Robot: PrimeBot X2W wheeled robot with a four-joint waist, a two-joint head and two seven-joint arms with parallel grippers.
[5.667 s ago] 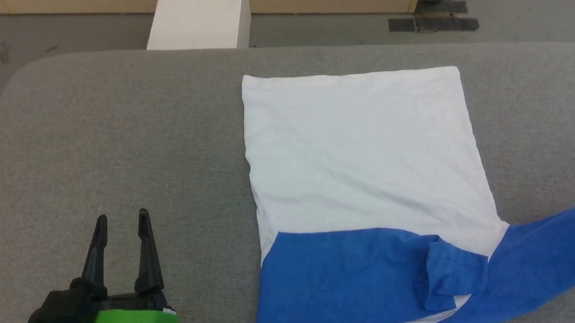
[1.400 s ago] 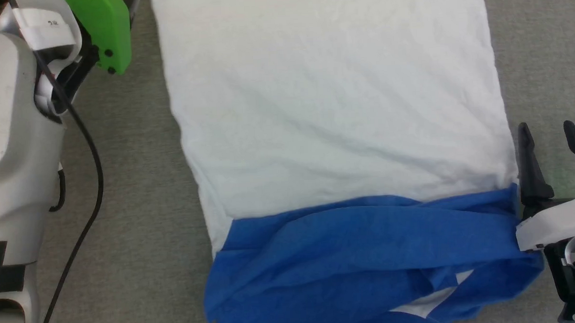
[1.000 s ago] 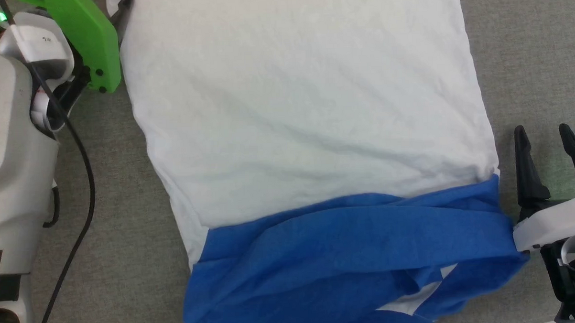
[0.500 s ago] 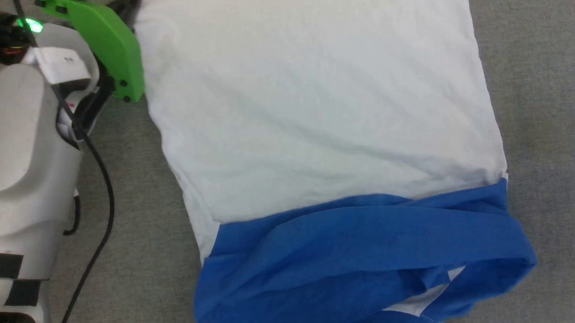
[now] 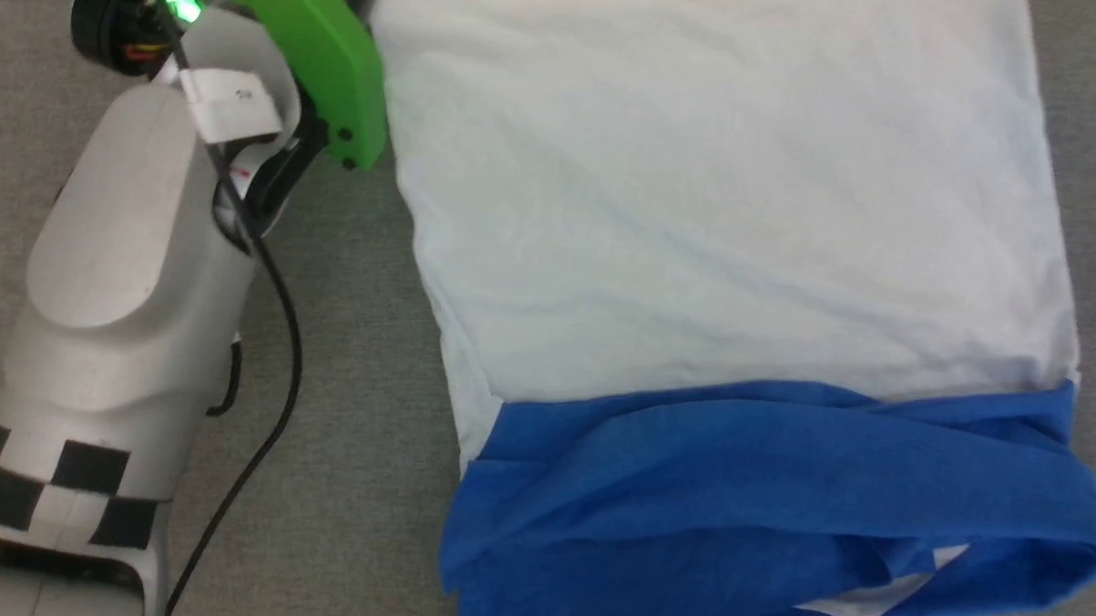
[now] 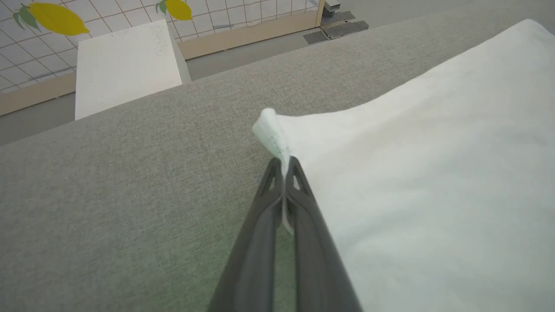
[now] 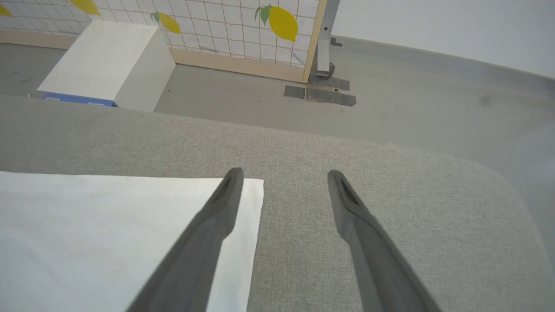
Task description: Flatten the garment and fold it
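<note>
Left wrist view: my left gripper (image 6: 284,161) is clamped on the shirt's (image 6: 412,195) white corner; right wrist view: my right gripper (image 7: 285,172) gapes wide, one finger over shirt, one over table (image 7: 390,182).

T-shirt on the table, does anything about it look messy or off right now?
The T-shirt has a fairly flat white body, but its blue sleeves are bunched and overlapped at the near end, with white peeking through. One far corner is pinched up off the table by the left end effector.
</note>
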